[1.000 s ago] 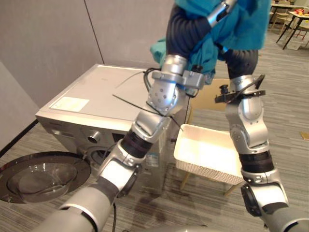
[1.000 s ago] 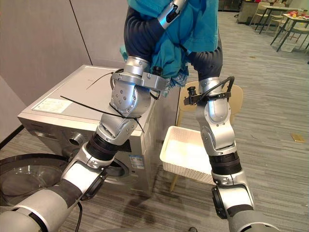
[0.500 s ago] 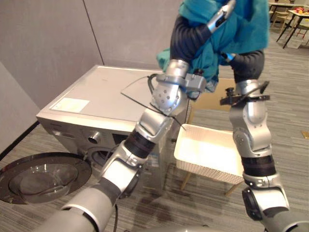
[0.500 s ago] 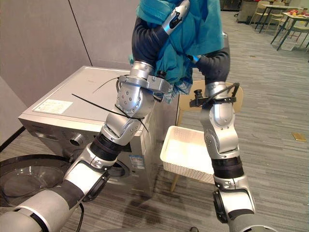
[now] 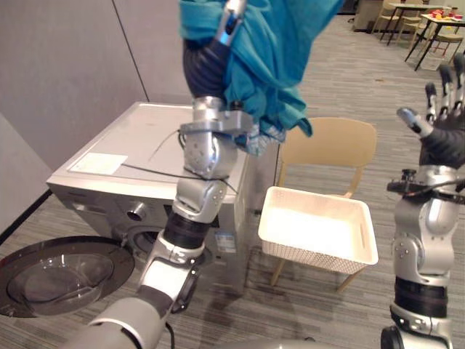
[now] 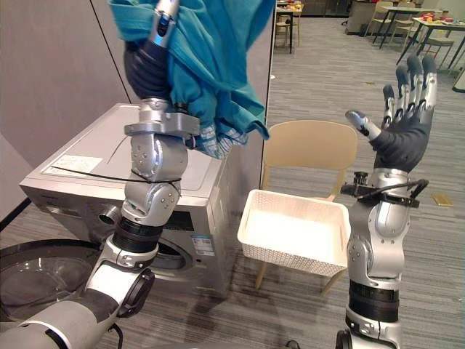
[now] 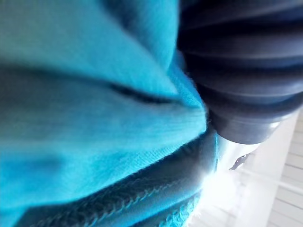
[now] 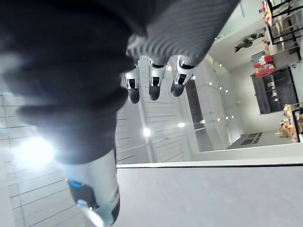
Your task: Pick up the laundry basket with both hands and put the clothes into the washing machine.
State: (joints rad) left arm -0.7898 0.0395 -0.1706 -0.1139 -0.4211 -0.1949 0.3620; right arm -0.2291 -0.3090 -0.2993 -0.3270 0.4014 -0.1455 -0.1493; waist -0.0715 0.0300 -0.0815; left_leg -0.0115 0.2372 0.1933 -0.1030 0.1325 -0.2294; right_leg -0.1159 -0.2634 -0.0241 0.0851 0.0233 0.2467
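a: left eye view, which step?
b: the teal garment (image 5: 269, 65) is hung from the raised left hand (image 5: 205, 67) over the washing machine (image 5: 138, 138). grip cannot be told. the white basket (image 5: 314, 198) is seen empty on the chair (image 5: 330, 142).
a: right eye view?
b: the right hand (image 6: 407, 127) is held up, spread wide, empty.
a: wrist views?
b: left: garment pressed close. right: fingers (image 8: 152, 80) straight. loading is judged in hand. next, the garment must be lowered to the front, where the door (image 5: 65, 269) is open.

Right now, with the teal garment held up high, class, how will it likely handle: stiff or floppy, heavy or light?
Probably floppy: the teal garment hangs in loose folds from the left hand. Likely light, since one hand carries it. Its hem may trail when lowered.
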